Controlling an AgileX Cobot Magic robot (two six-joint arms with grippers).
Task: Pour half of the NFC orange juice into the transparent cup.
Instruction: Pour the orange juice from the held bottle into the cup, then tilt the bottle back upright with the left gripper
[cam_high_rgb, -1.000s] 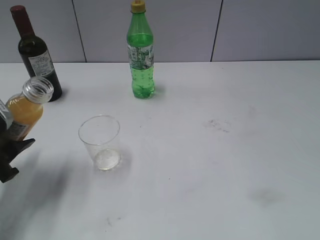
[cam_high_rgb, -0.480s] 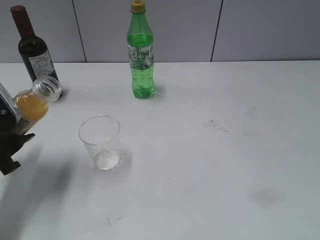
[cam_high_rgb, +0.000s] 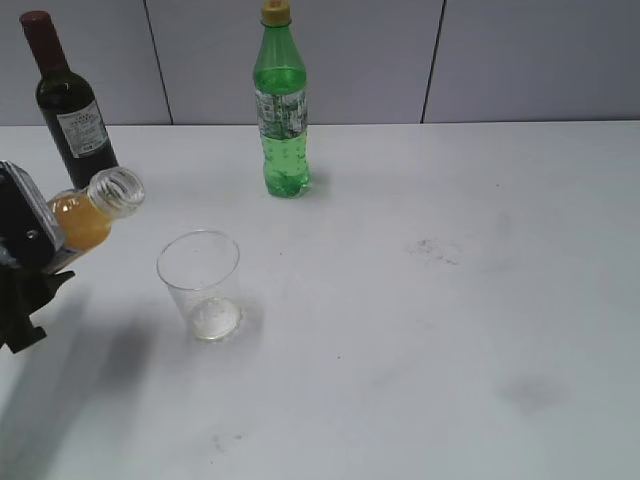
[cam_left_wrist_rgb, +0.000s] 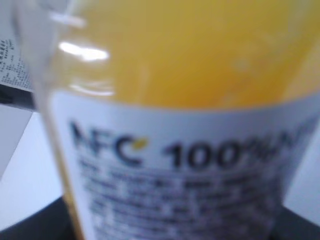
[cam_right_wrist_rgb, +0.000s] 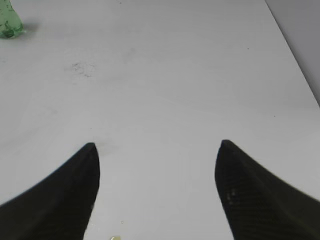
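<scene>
My left gripper (cam_high_rgb: 25, 255) is shut on the NFC orange juice (cam_high_rgb: 92, 212), a small capless bottle held in the air at the left edge. It tilts to the right, its open mouth up and left of the transparent cup (cam_high_rgb: 200, 285). The cup stands upright on the table and looks empty. In the left wrist view the bottle (cam_left_wrist_rgb: 175, 125) fills the frame, orange liquid above a white label; the jaws show in part at the bottom corners. My right gripper (cam_right_wrist_rgb: 157, 147) is open and empty above bare table; it is outside the exterior view.
A dark wine bottle (cam_high_rgb: 72, 105) stands at the back left, just behind the juice bottle. A green soda bottle (cam_high_rgb: 282, 110) stands at the back centre; its base shows in the right wrist view (cam_right_wrist_rgb: 9, 22). A grey wall runs behind the white table (cam_high_rgb: 450, 300).
The juice bottle has shifted right toward the cup and tilted further to the right, its mouth nearer the cup's rim. The cup and the other bottles have not moved.
</scene>
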